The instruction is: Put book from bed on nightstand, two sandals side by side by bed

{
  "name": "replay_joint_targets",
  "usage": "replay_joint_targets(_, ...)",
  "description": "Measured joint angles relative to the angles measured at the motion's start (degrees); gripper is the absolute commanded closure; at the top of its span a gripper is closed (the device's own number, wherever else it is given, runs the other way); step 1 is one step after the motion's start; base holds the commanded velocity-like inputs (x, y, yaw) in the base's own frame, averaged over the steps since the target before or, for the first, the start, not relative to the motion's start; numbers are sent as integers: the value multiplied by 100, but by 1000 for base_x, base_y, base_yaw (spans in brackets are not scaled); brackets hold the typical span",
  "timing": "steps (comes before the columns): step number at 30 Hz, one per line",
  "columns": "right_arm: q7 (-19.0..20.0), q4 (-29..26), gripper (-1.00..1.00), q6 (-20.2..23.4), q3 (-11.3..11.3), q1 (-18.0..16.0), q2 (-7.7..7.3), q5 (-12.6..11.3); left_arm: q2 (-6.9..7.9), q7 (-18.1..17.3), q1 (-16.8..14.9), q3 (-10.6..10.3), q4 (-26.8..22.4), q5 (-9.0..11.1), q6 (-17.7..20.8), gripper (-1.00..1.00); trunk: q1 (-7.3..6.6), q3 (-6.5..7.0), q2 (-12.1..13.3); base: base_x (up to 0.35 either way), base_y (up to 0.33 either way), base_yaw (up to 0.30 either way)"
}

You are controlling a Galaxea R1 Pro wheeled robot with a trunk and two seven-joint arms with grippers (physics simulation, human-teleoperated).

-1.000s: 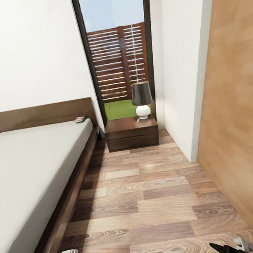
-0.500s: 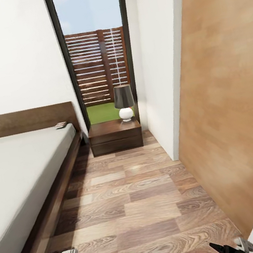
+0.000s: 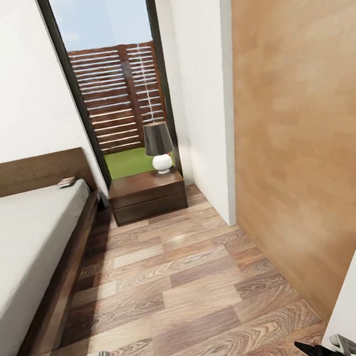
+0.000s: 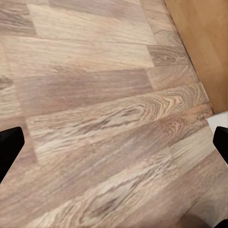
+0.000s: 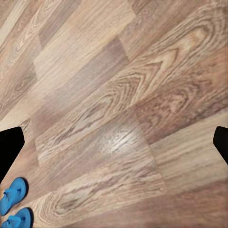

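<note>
Currently in transit along the bed (image 3: 31, 239), both arms low, nothing gripped.
Left gripper (image 4: 114, 142) and right gripper (image 5: 114, 142) stand spread wide over bare floor (image 3: 184, 282). Book (image 3: 66, 182) lies at the mattress head corner, near the nightstand (image 3: 146, 195) with its lamp (image 3: 159, 146). Two sandals (image 5: 14, 204) lie together on the planks. Risk: the narrow lane; drifting could clip the wood panel (image 3: 307, 149), and reaching across for the book may nudge the lamp.
</note>
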Motion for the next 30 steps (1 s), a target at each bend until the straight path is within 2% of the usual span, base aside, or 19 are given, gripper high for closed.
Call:
replay_joint_targets(16, 0, 0, -100, 0, 2, 0, 0, 0, 0, 0, 0, 0, 0, 0, -8, -100, 0, 0, 0, 0, 0, -13)
replay_joint_targets(30, 0, -1, -100, 0, 8, 1, 8, -2, -1, 1, -2, 0, 2, -1, -8, -100, 0, 0, 0, 0, 0, -261)
